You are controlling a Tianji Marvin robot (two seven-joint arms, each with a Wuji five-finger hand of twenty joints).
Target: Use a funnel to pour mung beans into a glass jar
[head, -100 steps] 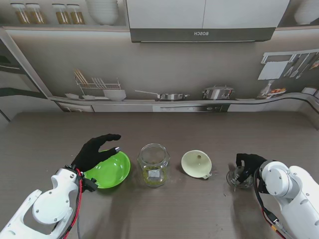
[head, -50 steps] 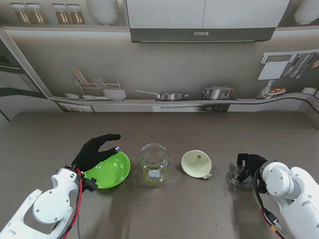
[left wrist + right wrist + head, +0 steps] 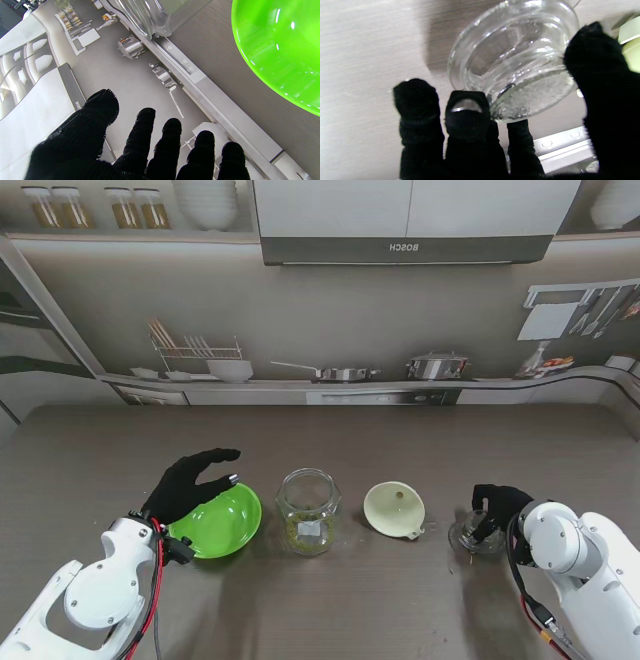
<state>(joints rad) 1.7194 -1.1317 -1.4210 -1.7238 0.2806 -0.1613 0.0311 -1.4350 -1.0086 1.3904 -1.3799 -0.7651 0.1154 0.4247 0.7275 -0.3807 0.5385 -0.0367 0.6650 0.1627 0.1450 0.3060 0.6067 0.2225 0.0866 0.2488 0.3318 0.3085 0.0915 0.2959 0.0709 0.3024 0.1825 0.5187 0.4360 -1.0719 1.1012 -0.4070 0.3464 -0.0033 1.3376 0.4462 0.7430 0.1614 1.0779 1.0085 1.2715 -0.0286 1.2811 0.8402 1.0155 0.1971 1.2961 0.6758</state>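
Near the desk's right edge, the right hand is holding a small glass lid, which needs a firm, level grip. Toward the left edge, the left hand is hovering spread and empty over the green bowl. Between them the glass jar and funnel are standing apart mid-desk, with open room toward the far edge.

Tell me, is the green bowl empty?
Empty, it looks like. The bowl shows only shiny green inside; the beans sit in the jar.
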